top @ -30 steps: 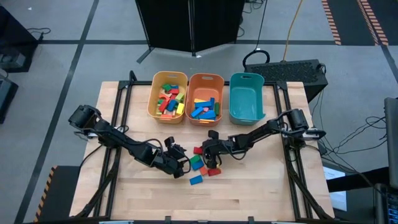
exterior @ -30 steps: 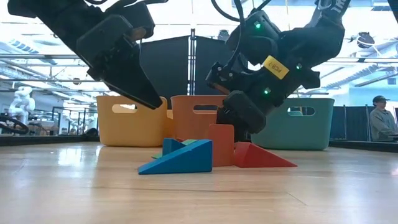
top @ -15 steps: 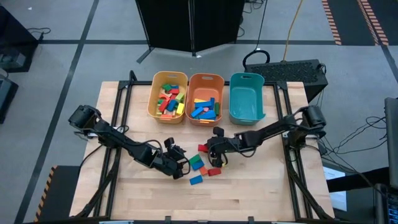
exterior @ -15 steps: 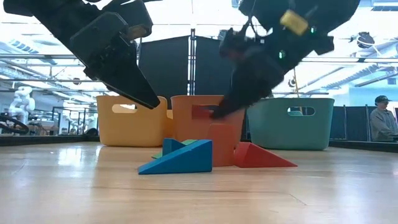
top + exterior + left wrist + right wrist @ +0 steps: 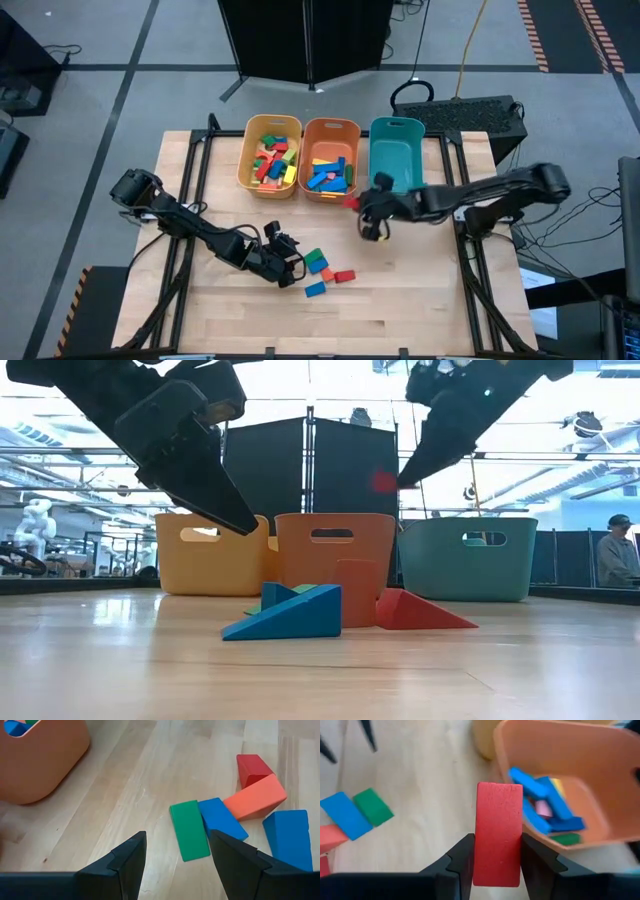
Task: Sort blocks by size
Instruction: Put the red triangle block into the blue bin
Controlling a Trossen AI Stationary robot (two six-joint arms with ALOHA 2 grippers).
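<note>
The right gripper [image 5: 366, 208] is clamped on a red block [image 5: 498, 833], raised above the table beside the orange bin [image 5: 331, 158]; from above the block shows only as a small red patch, while the right wrist view shows it as a flat bar squeezed between both fingers. The left gripper [image 5: 288, 262] hovers near the loose blocks [image 5: 324, 269] with its fingers spread, as its own wrist view makes plain. That view separates a green bar [image 5: 189, 830], two blue pieces and a red and an orange one on the wood. The low view shows a blue wedge [image 5: 284, 613] in front. The yellow bin [image 5: 272, 153] holds mixed blocks; the teal bin [image 5: 397, 158] stands rightmost.
</note>
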